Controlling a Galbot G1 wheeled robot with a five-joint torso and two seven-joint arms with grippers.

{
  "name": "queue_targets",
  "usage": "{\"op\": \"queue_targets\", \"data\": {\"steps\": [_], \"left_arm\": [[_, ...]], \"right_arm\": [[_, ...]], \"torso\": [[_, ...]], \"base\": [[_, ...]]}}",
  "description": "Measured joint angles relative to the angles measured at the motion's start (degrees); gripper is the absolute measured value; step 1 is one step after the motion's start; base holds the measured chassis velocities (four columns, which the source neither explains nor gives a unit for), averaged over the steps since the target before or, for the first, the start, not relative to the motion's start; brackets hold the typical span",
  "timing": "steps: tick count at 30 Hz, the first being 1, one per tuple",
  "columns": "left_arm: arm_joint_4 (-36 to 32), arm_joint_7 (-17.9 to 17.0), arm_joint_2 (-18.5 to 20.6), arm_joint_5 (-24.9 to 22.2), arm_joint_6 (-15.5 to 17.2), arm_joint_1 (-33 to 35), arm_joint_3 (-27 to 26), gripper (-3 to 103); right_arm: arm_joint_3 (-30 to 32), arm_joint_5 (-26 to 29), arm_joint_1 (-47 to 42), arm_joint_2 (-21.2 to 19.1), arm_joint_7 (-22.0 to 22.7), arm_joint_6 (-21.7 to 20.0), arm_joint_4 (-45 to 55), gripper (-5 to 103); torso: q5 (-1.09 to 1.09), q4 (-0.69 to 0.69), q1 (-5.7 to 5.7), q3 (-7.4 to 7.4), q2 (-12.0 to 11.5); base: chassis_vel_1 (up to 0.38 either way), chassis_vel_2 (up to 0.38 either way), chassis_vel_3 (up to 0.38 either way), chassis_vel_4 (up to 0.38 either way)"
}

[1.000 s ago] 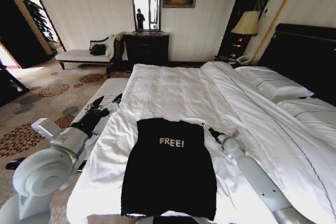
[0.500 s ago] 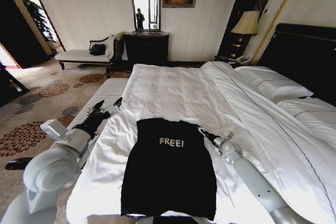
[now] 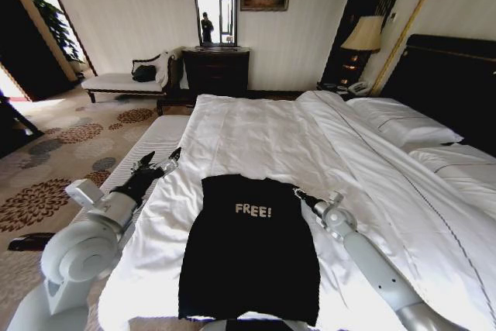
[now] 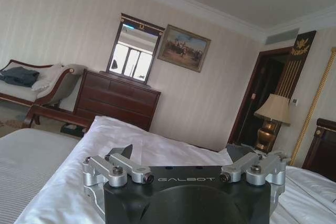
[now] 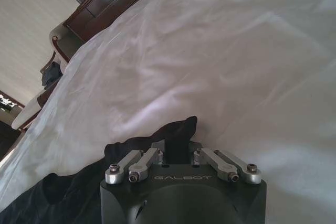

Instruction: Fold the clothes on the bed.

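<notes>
**Operator:** Head view first: where do I stand on the fold?

**Spotter:** You're partway, by my reading. The T-shirt (image 3: 249, 249) lies near the foot of the bed (image 3: 263, 133), on the white duvet, lettering up. It already looks like a narrow rectangle with no sleeves sticking out, so I'd judge the sides are tucked in. The lengthwise fold is not yet done; the shirt is at full length, hem toward you, collar toward the dresser.

**Operator:** And my right gripper?

**Spotter:** Your right gripper (image 3: 301, 195) sits low on the duvet at the shirt's upper right corner. In the right wrist view its tips (image 5: 177, 148) are drawn close together with black fabric bunched right there. You appear to have the corner pinched, though the contact itself is hidden behind the gripper body, so treat that as likely, not certain.

**Operator:** Left side?

**Spotter:** Your left gripper (image 3: 159, 163) is off the shirt, beside the bed's left edge and above the white bench (image 3: 147, 145). Its fingers (image 4: 126, 153) are spread wide and hold nothing; its wrist camera looks across the duvet toward the dresser (image 4: 118, 98).

**Operator:** So what's left?

**Spotter:** You have one corner, probably. The left upper corner still needs a grip, then the top has to come over toward the hem. Nothing of that final fold is in place.
</notes>
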Motion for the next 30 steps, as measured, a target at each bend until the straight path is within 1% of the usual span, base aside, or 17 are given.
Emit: {"op": "queue_targets", "data": {"steps": [3, 5, 7, 11, 13, 17, 18, 19, 20, 22, 23, 24, 25, 27, 28, 29, 30], "left_arm": [[1.0, 0.0, -0.1, 0.0, 0.0, -1.0, 1.2, 100], [1.2, -0.1, -0.1, 0.1, 0.0, -1.1, 1.4, 100], [2.2, -0.1, -0.5, 0.3, -0.2, -1.9, 2.3, 100], [4.8, 0.0, -0.9, 0.7, -0.5, -3.3, 3.8, 100], [5.3, 0.1, -0.9, 0.7, -0.6, -3.6, 4.0, 100], [11.6, 0.7, -1.1, -0.8, -0.7, -6.9, 6.2, 100], [11.6, 0.7, -1.1, -0.8, -0.7, -6.9, 6.2, 100], [16.6, 0.8, -1.3, -2.6, -0.4, -9.3, 7.9, 100], [20.8, 0.9, -1.4, -3.5, -0.2, -11.5, 9.8, 100], [30.4, 1.2, -1.8, -4.5, -0.2, -16.8, 14.4, 100], [30.4, 1.2, -1.8, -4.5, -0.2, -16.8, 14.4, 100], [37.6, 1.4, -2.5, -6.3, -0.3, -21.1, 17.4, 100], [42.2, 1.6, -3.2, -7.9, -0.2, -24.0, 19.1, 100], [49.7, 2.7, -4.9, -9.6, -0.1, -28.6, 21.9, 100], [49.7, 2.7, -4.9, -9.6, -0.1, -28.6, 21.9, 100], [54.0, 4.1, -6.2, -9.4, -0.2, -31.0, 23.6, 100], [56.4, 5.1, -7.1, -8.9, -0.3, -32.1, 24.5, 100]], "right_arm": [[0.1, -0.6, -0.2, 0.0, -0.5, 0.4, -0.1, 8], [0.1, -0.7, -0.2, 0.0, -0.6, 0.4, -0.1, 8], [0.1, -1.8, -0.2, 0.0, -1.2, 1.3, -0.3, 2], [-0.5, -4.1, 0.1, -0.1, -2.3, 3.5, -1.0, 0], [-0.5, -4.4, 0.2, -0.1, -2.4, 3.7, -1.0, 0], [-1.1, -5.0, 0.9, -0.2, -2.5, 4.3, -1.5, 0], [-1.1, -5.0, 0.9, -0.2, -2.5, 4.3, -1.5, 0], [-1.3, -5.2, 1.1, -0.3, -2.5, 4.3, -1.5, 0], [-1.4, -5.5, 1.1, -0.3, -2.4, 4.4, -1.5, 0], [-1.5, -6.1, 0.8, -0.6, -2.4, 4.5, -1.2, 0], [-1.5, -6.1, 0.8, -0.6, -2.4, 4.5, -1.2, 0], [-1.5, -6.4, 0.5, -0.8, -2.3, 4.6, -0.9, 0], [-1.3, -6.5, 0.2, -0.9, -2.3, 4.6, -0.7, 0], [-0.8, -6.9, -0.3, -1.2, -2.3, 4.8, -0.3, 0], [-0.8, -6.9, -0.3, -1.2, -2.3, 4.8, -0.3, 0], [-0.2, -7.3, -0.8, -1.4, -2.3, 5.0, 0.0, 0], [0.2, -7.5, -1.2, -1.5, -2.3, 5.1, 0.1, 0]], "torso": [[0.0, -0.01, 0.0, 0.0, 0.0], [0.01, -0.01, 0.0, 0.0, 0.0], [0.01, -0.01, 0.0, 0.0, 0.0], [0.01, 0.0, 0.0, 0.0, 0.0], [0.01, 0.0, 0.0, 0.0, 0.0], [0.01, 0.01, 0.0, 0.0, 0.0], [0.01, 0.01, 0.0, 0.0, 0.0], [0.01, 0.02, 0.0, 0.0, 0.0], [0.0, 0.02, 0.0, 0.0, 0.0], [-0.01, -0.01, 0.0, 0.0, 0.0], [-0.01, -0.01, 0.0, 0.0, 0.0], [-0.02, -0.03, 0.01, 0.01, 0.0], [-0.01, -0.03, 0.01, 0.02, 0.0], [0.0, -0.02, 0.01, 0.01, 0.0], [0.0, -0.02, 0.01, 0.01, 0.0], [0.01, -0.02, 0.02, 0.02, 0.0], [0.01, -0.02, 0.01, 0.02, 0.0]], "base": [[0.0, 0.0, 0.0, 0.0], [0.0, 0.0, 0.0, 0.0], [0.0, 0.0, 0.0, 0.0], [0.0, 0.0, 0.0, 0.0], [0.0, 0.0, 0.0, 0.0], [0.0, 0.0, 0.0, 0.0], [0.0, 0.0, 0.0, 0.0], [0.0, 0.0, 0.0, 0.0], [0.0, 0.0, 0.0, 0.0], [0.0, 0.0, 0.0, 0.0], [0.0, 0.0, 0.0, 0.0], [0.0, 0.0, 0.0, 0.0], [0.0, 0.0, 0.0, 0.0], [0.0, 0.0, 0.0, 0.0], [0.0, 0.0, 0.0, 0.0], [0.0, 0.0, 0.0, 0.0], [0.0, 0.0, 0.0, 0.0]]}}
